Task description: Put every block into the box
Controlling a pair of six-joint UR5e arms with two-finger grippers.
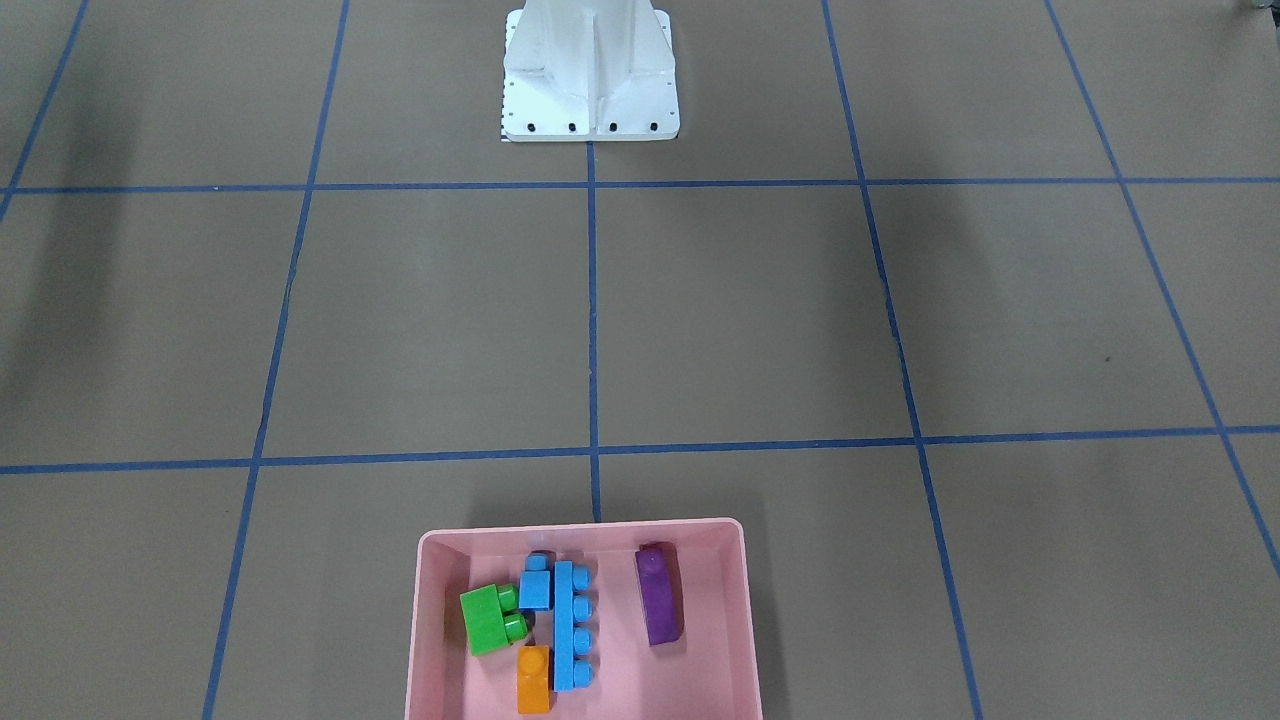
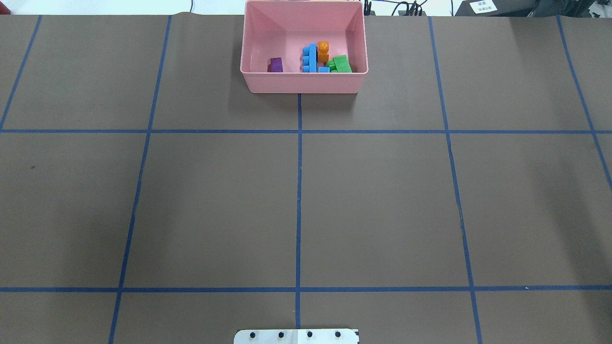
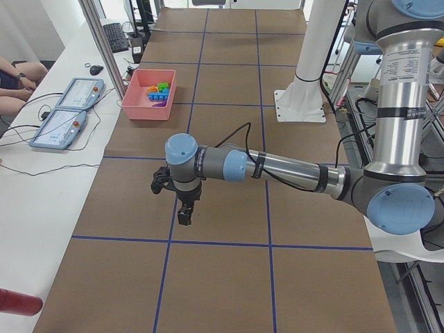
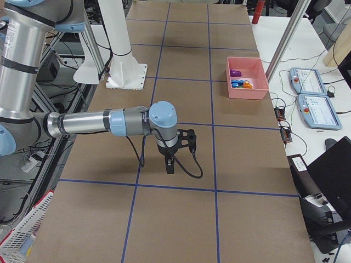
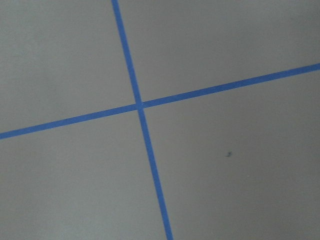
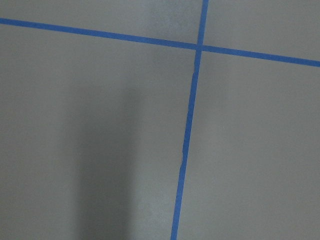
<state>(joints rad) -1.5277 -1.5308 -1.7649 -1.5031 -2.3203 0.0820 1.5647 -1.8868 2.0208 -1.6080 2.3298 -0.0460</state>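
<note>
The pink box (image 1: 580, 527) stands at the table's far edge from the robot, on the centre line. All the blocks lie inside it: the long blue one (image 1: 570, 625), the small blue one (image 1: 536, 588), the green one (image 1: 487, 618), the orange one (image 1: 533, 680) and the purple one (image 1: 658, 595). My left gripper (image 3: 184, 216) hangs over bare table far from the box (image 3: 149, 111). My right gripper (image 4: 170, 166) also hangs over bare table, away from the box (image 4: 249, 93). I cannot tell whether either is open or shut. Both wrist views show only table.
Blue tape lines divide the brown table into squares. The white robot base (image 1: 590, 75) stands at the near-robot edge. Teach pendants (image 3: 66, 114), cables and a seated person lie beyond the table's far side.
</note>
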